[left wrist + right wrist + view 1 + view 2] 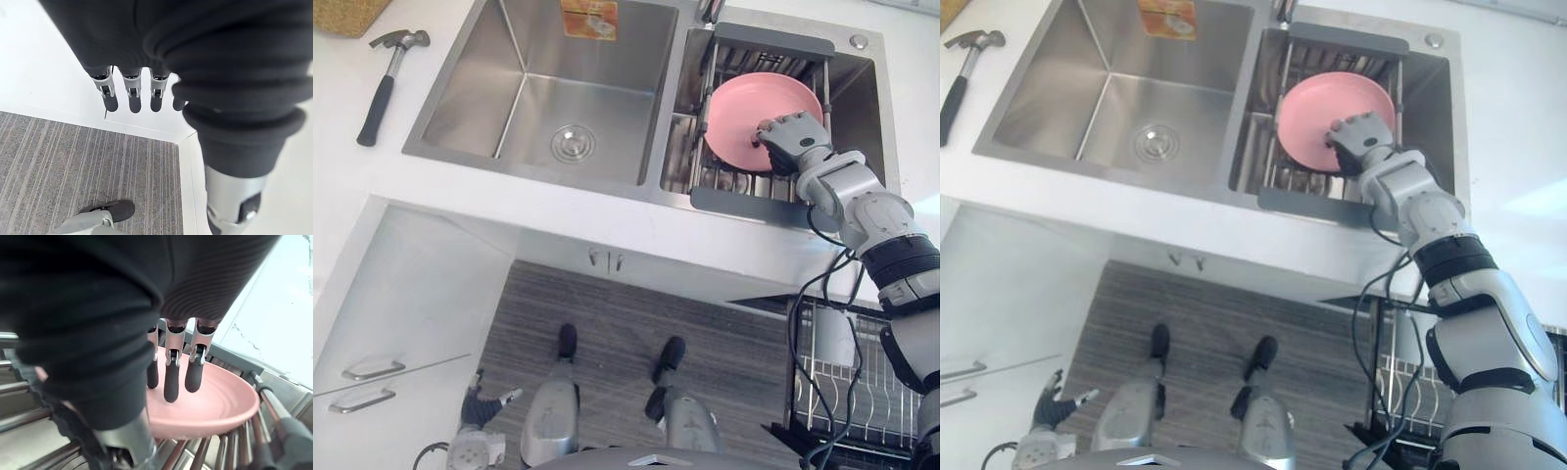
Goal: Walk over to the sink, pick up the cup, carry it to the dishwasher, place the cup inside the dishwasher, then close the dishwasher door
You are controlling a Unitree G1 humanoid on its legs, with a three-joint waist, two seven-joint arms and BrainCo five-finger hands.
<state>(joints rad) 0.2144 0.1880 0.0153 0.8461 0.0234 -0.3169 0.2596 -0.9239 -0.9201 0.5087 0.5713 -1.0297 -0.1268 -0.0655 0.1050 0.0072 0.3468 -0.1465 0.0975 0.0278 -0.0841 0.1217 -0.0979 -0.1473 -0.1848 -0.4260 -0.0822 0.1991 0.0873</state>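
1. The white surface (509, 201) runs across your view, carrying a steel two-basin sink (470, 88). A hammer (386, 83) lies on the surface well off to the left.
2. A dark-framed drying rack (744, 201) sits in the right basin, its bars holding the task's thing.
3. The task names a cup, but what lies in the rack is a shallow pink dish (749, 113). It is round, smooth and matte, with faint rings in its hollow and a low raised rim. It leans on the bars, hollow face up.
4. A wire basket (862, 392) shows low at your right. It is likely the dishwasher's, and it is well apart from the sink.
5. Your right hand (793, 137) is at the dish's near right edge and is much the nearer of the two hands. In the wrist view its fingers (171, 382) hang almost straight over the hollow, tips at or just above the face. They hold nothing, and the thumb is hidden.
6. The dish lies directly under and ahead of those fingers. Being round, it has no long axis, so the coming grasp likely turns on getting the thumb under the near rim.
7. Your left hand (484, 406) hangs low by the cabinet, above the floor. Its fingers (134, 95) are straight and hold nothing.
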